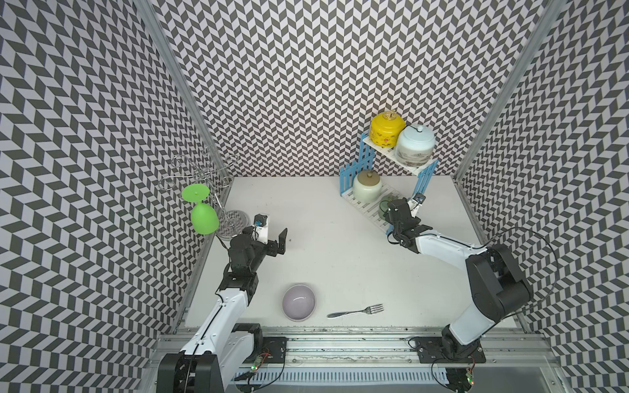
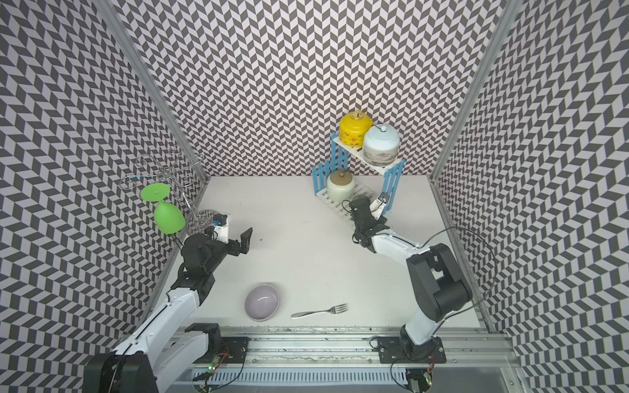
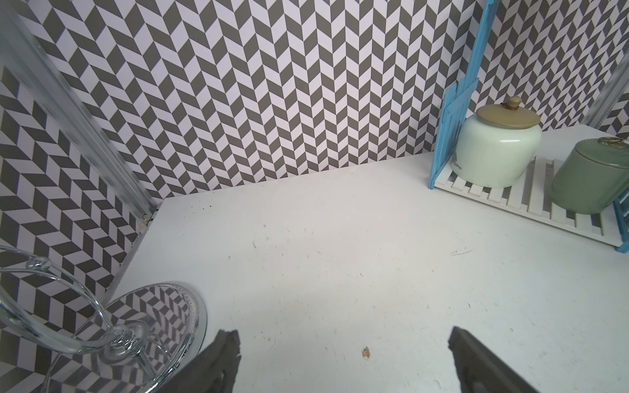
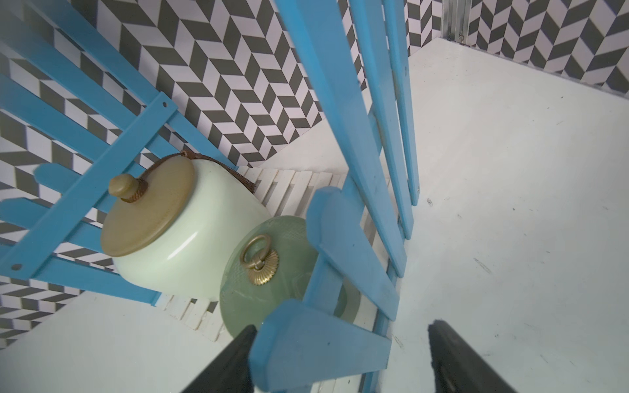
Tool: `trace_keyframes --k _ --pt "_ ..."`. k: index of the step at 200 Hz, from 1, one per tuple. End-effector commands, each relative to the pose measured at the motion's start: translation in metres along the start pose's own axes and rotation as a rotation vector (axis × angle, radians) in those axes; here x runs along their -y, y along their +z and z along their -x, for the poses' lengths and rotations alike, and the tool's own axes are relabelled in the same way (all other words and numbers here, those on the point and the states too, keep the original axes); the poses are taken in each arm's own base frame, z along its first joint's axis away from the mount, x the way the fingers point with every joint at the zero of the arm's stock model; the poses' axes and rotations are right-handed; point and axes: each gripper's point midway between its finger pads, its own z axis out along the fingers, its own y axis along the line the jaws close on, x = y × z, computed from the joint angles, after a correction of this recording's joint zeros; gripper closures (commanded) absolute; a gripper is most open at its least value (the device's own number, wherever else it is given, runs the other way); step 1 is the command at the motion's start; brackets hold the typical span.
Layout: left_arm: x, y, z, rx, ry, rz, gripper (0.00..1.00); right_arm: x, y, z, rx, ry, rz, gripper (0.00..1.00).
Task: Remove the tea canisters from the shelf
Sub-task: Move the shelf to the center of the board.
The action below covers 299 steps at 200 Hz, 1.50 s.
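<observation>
Back the spread right end effector (image 4: 343, 326) off the shelf picket (image 4: 340, 238), then straddle the grey-green canister (image 4: 269, 272) squarely. Leave the left end effector (image 3: 342, 330) spread, clear.

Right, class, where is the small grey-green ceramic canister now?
The grey-green canister sits on the blue-sided slatted shelf's lower tier, right rear in a top view, beside the cream tan-lidded canister.

A: Bright, even light from overhead. Shadows on the white table (image 1: 340, 238) are faint and soft.
B: Both top views are sharp, with the walls bowing towards the edges. Any glare?
A: A streak on the cream canister (image 4: 183, 251). The aluminium post (image 3: 68, 129) smears in the left wrist view.
</observation>
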Motion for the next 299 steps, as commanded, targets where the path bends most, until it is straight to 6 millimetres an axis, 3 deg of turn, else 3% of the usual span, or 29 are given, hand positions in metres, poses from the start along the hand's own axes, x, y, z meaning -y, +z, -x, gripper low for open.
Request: trace_keyframes --k 1,49,104,143,209,299 --pt "0.002 -0.002 0.007 0.023 0.01 -0.008 0.0 -0.003 -0.001 0.007 0.04 0.01 -0.005 0.3" --pt "0.003 -0.004 0.009 0.03 0.017 -0.008 0.0 0.0 -0.001 0.001 0.025 -0.012 0.003 0.62" --pt "0.005 -0.005 0.009 0.035 0.02 -0.015 0.0 -0.001 -0.01 0.009 0.04 -0.058 0.036 0.86" --pt "0.005 -0.004 0.01 0.034 0.02 -0.02 0.0 -0.01 -0.016 0.01 0.03 -0.135 0.098 0.93" --pt "0.01 -0.005 0.008 0.04 0.028 -0.044 0.0 -0.042 -0.031 -0.009 -0.047 -0.283 0.333 0.95" --pt "0.013 -0.005 0.009 0.039 0.028 -0.06 0.0 -0.064 -0.049 -0.019 -0.059 -0.443 0.515 0.96"
